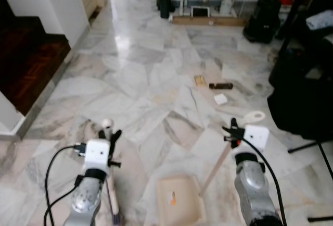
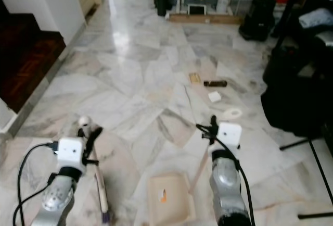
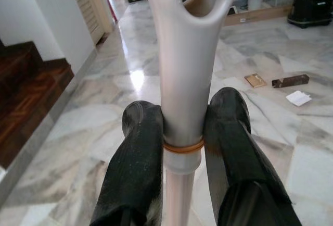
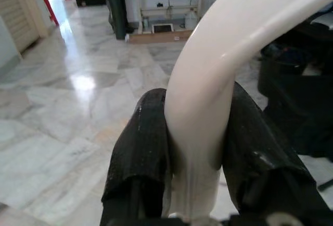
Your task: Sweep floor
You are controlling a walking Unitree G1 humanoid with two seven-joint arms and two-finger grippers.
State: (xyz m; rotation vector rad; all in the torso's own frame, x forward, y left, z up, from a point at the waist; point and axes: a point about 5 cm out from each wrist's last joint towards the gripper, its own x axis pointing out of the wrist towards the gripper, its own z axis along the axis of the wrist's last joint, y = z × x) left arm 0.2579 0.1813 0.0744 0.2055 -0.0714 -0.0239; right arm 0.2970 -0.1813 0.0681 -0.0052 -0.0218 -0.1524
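Debris (image 1: 220, 99) lies well ahead on the marble floor (image 1: 140, 80); left tool (image 3: 182, 132) clamps the broom handle (image 3: 179, 80), right tool (image 4: 195, 153) the dustpan handle (image 4: 208, 96), whose smooth plastic could slip sideways mid-sweep.

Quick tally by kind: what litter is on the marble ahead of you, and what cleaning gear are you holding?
Litter on the floor:
Tan card piece: 1
Dark brown bar: 1
White paper scrap: 1
Cleaning gear:
Broom, held by the left tool: 1
Dustpan, its handle held by the right tool: 1
Total: 5
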